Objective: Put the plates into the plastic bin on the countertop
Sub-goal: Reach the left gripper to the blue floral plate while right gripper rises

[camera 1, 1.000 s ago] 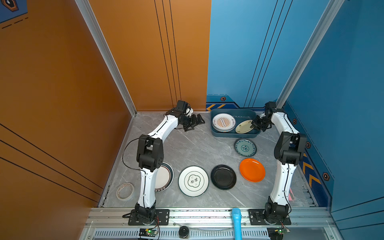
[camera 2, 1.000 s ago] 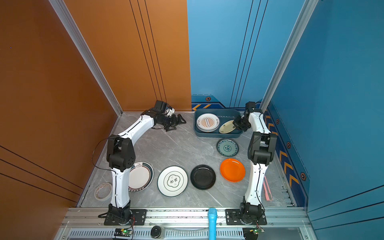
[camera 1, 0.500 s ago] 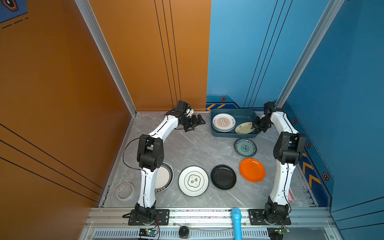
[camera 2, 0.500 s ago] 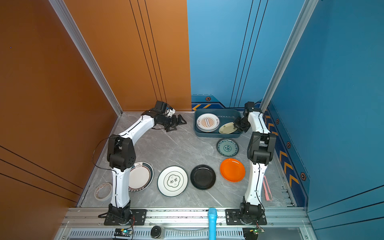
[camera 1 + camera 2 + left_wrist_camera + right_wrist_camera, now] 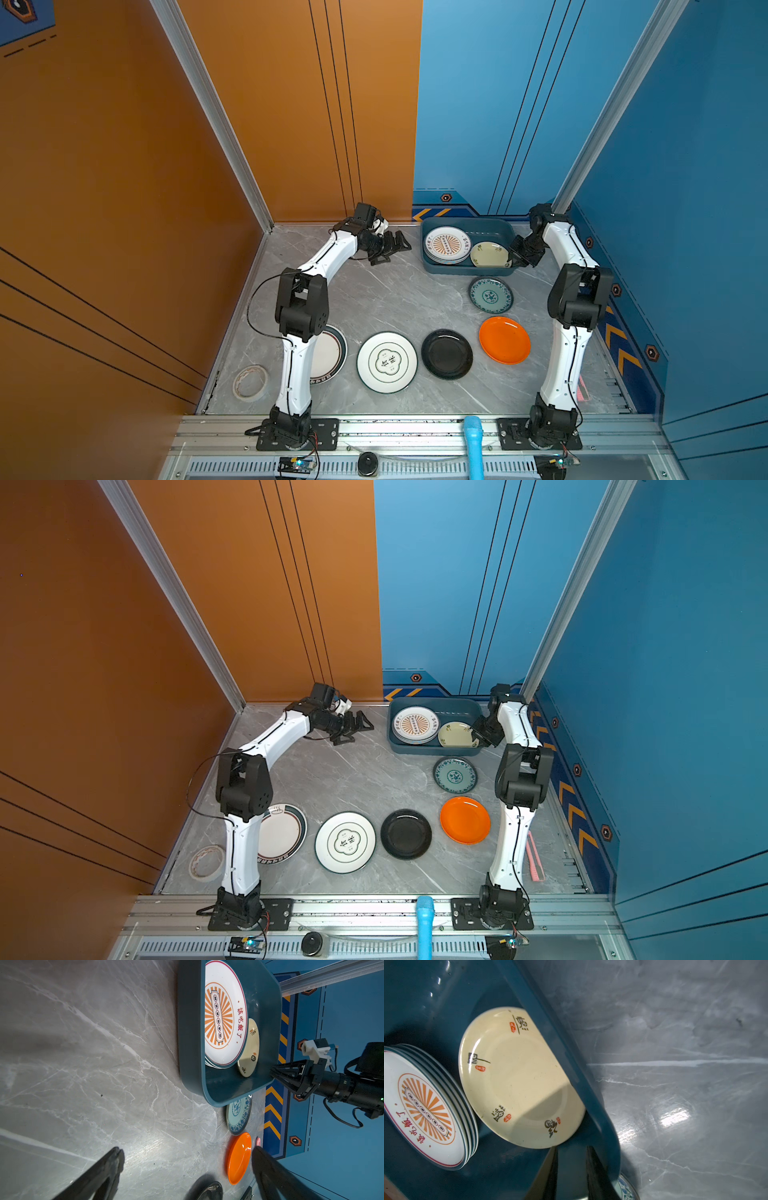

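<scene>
Counting the round shallow plates outside the tub gives five, all lying flat and face up on the grey marble-patterned countertop. A teal-patterned plate is sitting just near of the tub, and an orange plate is lying nearer again. A black plate, a white plate with a dark emblem and a dark-rimmed white plate are forming a row leftward. The left arm is partly covering that last plate.

One rectangular dark teal-blue plastic bin is standing at the far right of the countertop, open side up, with its long axis running left to right. Inside it, a white plate with an orange sunburst is topping a stack at the left end. The right wrist view is showing what look like four rims there. One cream plate is resting to the right of the stack, by the near wall, seemingly a little tilted.

One beige tape roll is lying at the near left corner.

Of the two grippers, the left gripper is hovering left of the bin with its jaws spread wide and holding nothing. The right gripper is reaching over the bin's right end, its jaws parted narrowly beside the cream plate's edge and gripping nothing.
</scene>
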Controlling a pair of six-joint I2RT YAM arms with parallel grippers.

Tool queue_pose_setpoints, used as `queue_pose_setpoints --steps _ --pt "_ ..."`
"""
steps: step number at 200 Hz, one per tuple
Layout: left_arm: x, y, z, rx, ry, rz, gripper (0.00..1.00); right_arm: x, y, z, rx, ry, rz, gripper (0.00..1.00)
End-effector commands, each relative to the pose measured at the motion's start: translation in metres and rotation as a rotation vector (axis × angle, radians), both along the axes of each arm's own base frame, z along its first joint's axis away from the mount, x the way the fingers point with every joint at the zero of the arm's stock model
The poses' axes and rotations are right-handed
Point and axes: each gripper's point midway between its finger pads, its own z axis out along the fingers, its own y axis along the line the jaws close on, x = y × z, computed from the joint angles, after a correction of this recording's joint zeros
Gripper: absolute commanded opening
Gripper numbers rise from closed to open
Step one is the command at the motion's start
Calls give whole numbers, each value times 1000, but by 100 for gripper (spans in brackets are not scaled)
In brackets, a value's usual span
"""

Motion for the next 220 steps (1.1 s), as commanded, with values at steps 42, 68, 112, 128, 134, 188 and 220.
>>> queue_pose_setpoints --steps 42,68,112,128,134,188,220 --pt "-45 -46 15 -12 -8 -135 97 26 9 90 20 -227 36 31" --pt "-69 -78 15 -3 -6 -200 97 26 15 117 37 -285 41 35" --pt "-105 -129 3 30 12 -273 96 5 31 148 53 -335 63 45" --pt "-116 -143 -4 43 25 -283 95 -6 38 156 58 -355 71 47" --pt "-119 -149 -7 45 27 -285 95 -11 41 158 60 -360 71 47" --pt "-132 -195 -29 9 44 -236 89 -61 49 156 82 -378 35 47" --pt "-128 -210 -51 -28 80 -169 81 -85 60 157 113 -391 32 47"
